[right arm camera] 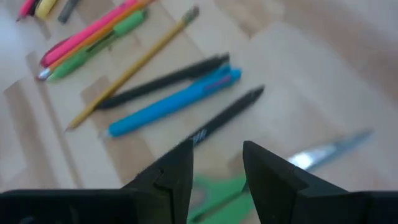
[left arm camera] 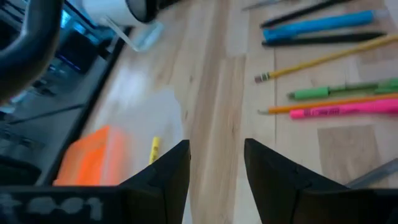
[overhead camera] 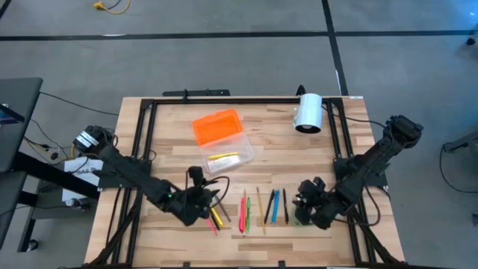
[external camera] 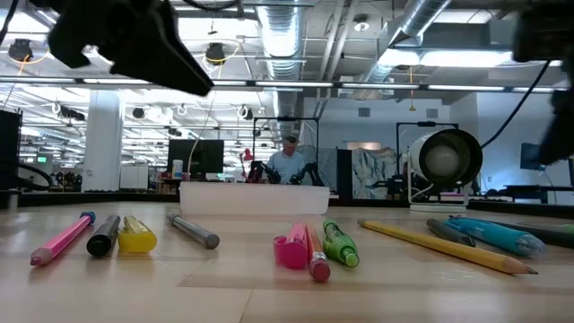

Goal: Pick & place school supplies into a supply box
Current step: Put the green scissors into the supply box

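The left gripper [overhead camera: 211, 196] is hovering low over the wooden table [overhead camera: 172, 142] with its fingers [left arm camera: 166, 177] spread apart and pinching nothing. Just beyond its tips the clear supply box [overhead camera: 228, 155] is lying open with a yellow pencil [overhead camera: 222, 157] inside, and the orange lid [overhead camera: 217, 126] is resting against the box's far side. Right beside this gripper, a yellow marker [overhead camera: 216, 217] and a pink pen [overhead camera: 243, 211] are lying on the table.

The right gripper [overhead camera: 307, 205] is hanging above the green-handled scissors [right arm camera: 219, 192], fingers [right arm camera: 272, 180] parted and holding nothing. Just ahead of its tips a black pen [right arm camera: 225, 116] is lying, then a blue pen [right arm camera: 174, 102] and a yellow pencil beyond that. A white cylinder [overhead camera: 308, 113] is sitting well away, near the table's far edge.
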